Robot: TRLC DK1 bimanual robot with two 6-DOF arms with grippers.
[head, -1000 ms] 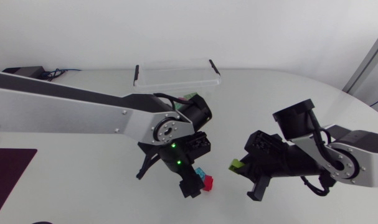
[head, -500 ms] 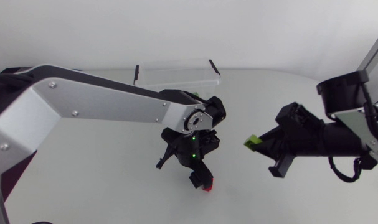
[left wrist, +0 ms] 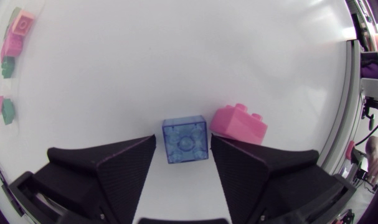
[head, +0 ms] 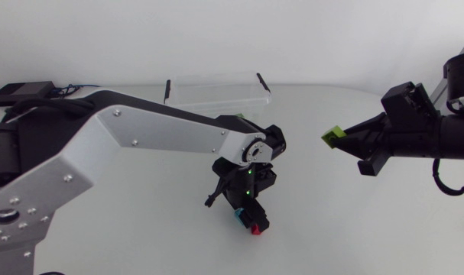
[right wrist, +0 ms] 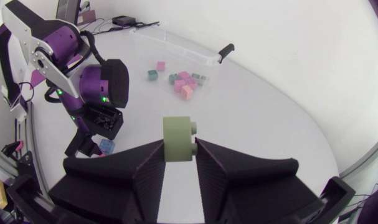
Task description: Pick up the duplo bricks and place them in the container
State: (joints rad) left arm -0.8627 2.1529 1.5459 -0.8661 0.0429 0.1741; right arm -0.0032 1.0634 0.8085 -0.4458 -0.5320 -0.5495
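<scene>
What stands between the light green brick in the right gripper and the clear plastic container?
Nothing visible: bare table lies between the light green brick and the clear plastic container. The left arm reaches in from the left to the centre.

Table: we saw a white top, rounded at its far edge
Light: we found it even, with soft shadows

The container sits on the table at upper centre. Below it, at lower centre, the left hand has one brick between its fingers and a second brick just beside. At centre right, the right hand carries a third brick.
</scene>
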